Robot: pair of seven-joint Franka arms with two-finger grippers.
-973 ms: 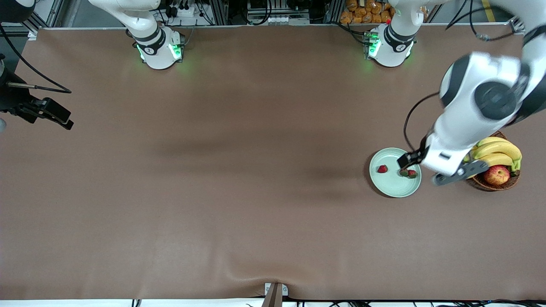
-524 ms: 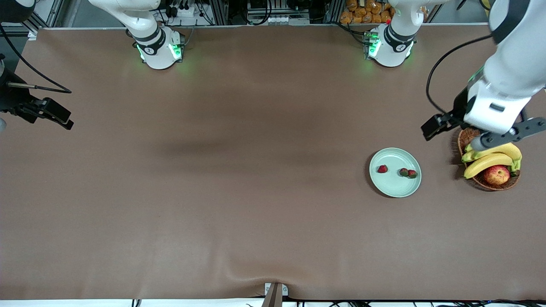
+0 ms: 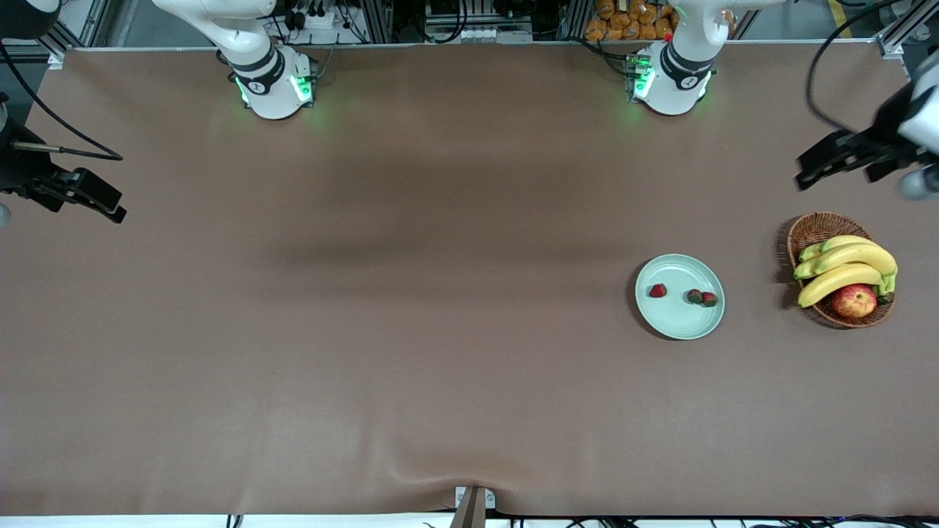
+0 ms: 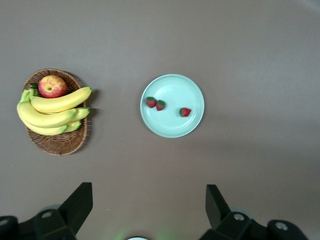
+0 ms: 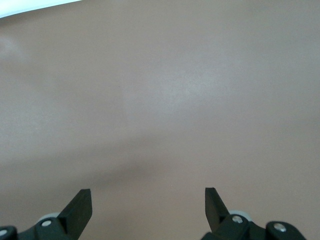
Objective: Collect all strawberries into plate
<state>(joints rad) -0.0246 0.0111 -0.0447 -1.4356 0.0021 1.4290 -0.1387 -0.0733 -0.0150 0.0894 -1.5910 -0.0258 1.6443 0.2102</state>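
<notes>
Three strawberries lie in the mint-green plate [image 3: 678, 320]: one strawberry [image 3: 658, 290] sits apart, and two strawberries [image 3: 694, 296] [image 3: 709, 299] touch each other. The left wrist view looks down on the same plate [image 4: 172, 127] and strawberries [image 4: 151, 102] [image 4: 160, 105] [image 4: 185, 112]. My left gripper [image 4: 148, 202] is open and empty, high in the air over bare table beside the basket, at the left arm's end. My right gripper [image 5: 148, 205] is open and empty over bare table at the right arm's end, where that arm waits.
A wicker basket [image 3: 814, 229] with bananas [image 3: 843, 268] and a red-yellow apple [image 3: 854, 301] stands beside the plate, toward the left arm's end. In the left wrist view the basket [image 4: 60, 146] shows too. Brown cloth covers the table.
The left arm has risen and swung away from the plate, past the basket, toward its end of the table. The strawberries and the right arm have not moved.
</notes>
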